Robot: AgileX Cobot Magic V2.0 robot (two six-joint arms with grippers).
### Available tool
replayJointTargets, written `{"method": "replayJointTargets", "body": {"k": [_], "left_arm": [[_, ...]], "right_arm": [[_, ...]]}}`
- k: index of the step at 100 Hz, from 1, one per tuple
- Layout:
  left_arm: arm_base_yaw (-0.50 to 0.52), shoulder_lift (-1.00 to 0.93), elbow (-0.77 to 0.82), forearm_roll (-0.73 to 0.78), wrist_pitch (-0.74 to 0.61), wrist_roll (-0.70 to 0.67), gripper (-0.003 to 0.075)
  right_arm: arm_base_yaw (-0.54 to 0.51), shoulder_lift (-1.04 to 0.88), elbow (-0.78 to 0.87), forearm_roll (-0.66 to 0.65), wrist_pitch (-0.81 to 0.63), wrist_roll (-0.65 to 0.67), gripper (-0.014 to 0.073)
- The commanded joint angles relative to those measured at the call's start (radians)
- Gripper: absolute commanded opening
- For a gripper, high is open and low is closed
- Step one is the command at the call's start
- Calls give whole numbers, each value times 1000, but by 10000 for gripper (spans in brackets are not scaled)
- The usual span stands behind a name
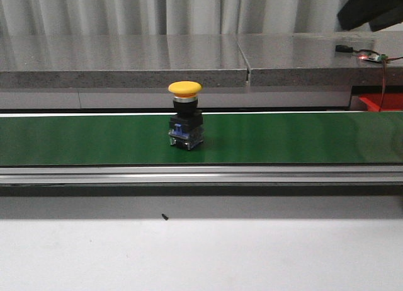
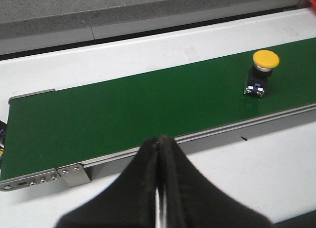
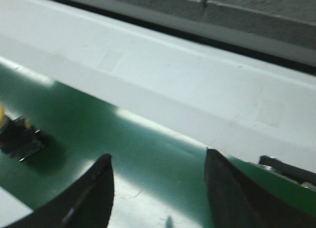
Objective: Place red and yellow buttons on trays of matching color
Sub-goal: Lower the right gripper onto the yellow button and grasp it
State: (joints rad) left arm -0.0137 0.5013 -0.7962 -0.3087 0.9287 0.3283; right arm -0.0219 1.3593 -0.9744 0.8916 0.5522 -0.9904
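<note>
A yellow button (image 1: 185,114) with a mushroom cap and a black base stands upright on the green conveyor belt (image 1: 302,138), a little left of the middle. The left wrist view shows the yellow button (image 2: 262,72) far off from my left gripper (image 2: 160,141), which is shut and empty over the belt's near rail. My right gripper (image 3: 159,161) is open over the belt with nothing between its fingers; only part of the yellow button (image 3: 18,139) shows at that view's edge. No red button shows. Only my right gripper appears in the front view.
A grey stone ledge (image 1: 126,61) runs behind the belt. A red object (image 1: 383,102) and a small circuit board with wires (image 1: 371,57) sit at the far right. White tabletop (image 1: 201,253) lies in front of the belt's metal rail (image 1: 201,174).
</note>
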Motion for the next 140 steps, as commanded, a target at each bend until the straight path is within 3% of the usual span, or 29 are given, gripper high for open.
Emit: {"method": "replayJointTargets", "body": {"k": [1, 30, 82, 98, 140], "left_arm": [[-6, 6, -25, -25, -70, 2, -19], [-6, 6, -25, -25, -70, 2, -19], [-6, 6, -25, -25, -70, 2, -19], [-6, 6, -25, -25, -70, 2, -19], [-6, 6, -25, -25, -70, 2, -19]], "right_arm": [[27, -37, -21, 21, 42, -44, 426], [107, -9, -21, 26, 172, -173, 426], [242, 157, -21, 59, 124, -296, 426], [242, 198, -21, 149, 63, -334, 426], [242, 221, -21, 462, 60, -610, 426]]}}
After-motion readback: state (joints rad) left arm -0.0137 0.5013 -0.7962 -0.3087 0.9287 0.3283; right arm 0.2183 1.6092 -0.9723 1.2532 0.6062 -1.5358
